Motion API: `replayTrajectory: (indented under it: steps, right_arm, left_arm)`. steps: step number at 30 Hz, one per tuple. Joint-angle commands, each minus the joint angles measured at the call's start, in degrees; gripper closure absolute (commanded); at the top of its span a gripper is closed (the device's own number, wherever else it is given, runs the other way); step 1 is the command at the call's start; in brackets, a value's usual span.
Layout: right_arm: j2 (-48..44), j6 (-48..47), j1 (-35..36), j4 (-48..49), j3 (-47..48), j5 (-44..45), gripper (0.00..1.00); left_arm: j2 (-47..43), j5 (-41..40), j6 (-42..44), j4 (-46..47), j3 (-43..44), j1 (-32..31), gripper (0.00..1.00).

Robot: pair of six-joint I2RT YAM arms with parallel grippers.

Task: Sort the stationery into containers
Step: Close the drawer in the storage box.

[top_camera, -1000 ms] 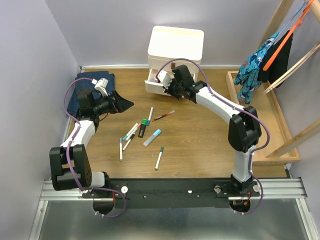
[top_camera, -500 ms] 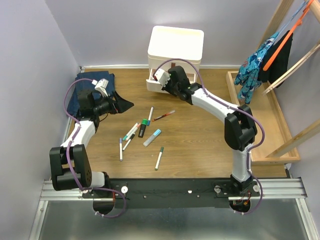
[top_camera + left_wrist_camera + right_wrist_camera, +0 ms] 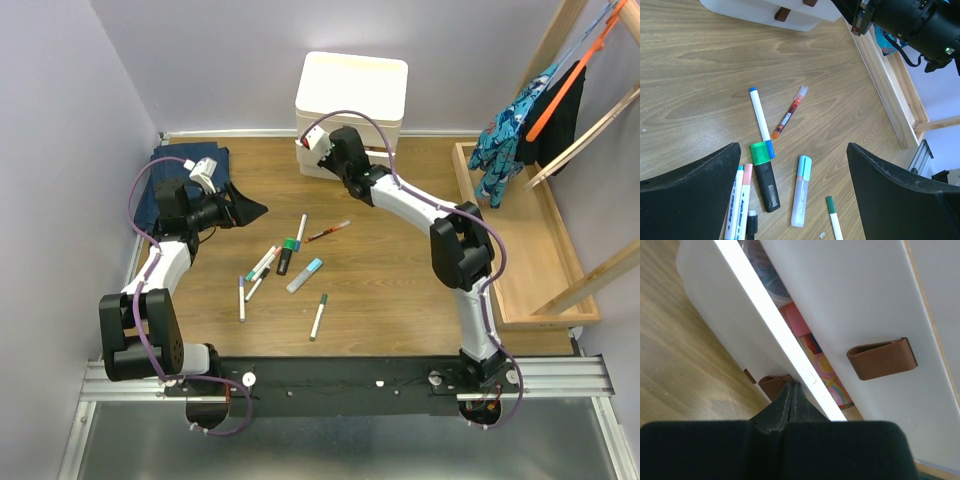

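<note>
Top view: the right gripper [image 3: 322, 158], fingers together, has advanced against the cabinet [image 3: 352, 85]. Its bottom drawer, pulled out a second ago, now sits nearly flush, so one deposit appears finished. Pens [image 3: 287, 262] lie loose mid-table.

Left wrist view: the left gripper [image 3: 795, 172] stands wide apart and empty above those pens.

Right wrist view: it shows the drawer [image 3: 730, 325] still open a crack, with the fingertips pressed beside its brown handle [image 3: 775, 385].

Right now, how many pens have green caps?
2. The black marker with a green cap lies mid-table beside the blue-tipped pen; the white pen with a green cap lies alone, nearer the front. The overlapping pens on the left may hide another.
</note>
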Motion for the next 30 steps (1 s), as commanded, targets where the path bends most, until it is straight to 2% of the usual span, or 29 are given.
replayTrajectory:
  steps: [1, 20, 30]
  right_arm:
    - [2.6, -1.1, -0.5, 8.6, 1.9, 6.4, 0.99]
    - [4.9, -0.3, -0.5, 11.3, 3.0, 8.7, 0.99]
    - [4.2, -0.7, -0.5, 14.1, 0.6, 10.0, 0.99]
  left_arm:
    - [0.4, -0.9, 1.0, -0.1, 0.2, -0.1, 0.04]
    - [1.0, -1.5, 1.1, -0.1, 0.4, 0.3, 0.04]
    - [1.7, -1.5, 0.8, 0.4, 0.8, 0.1, 0.04]
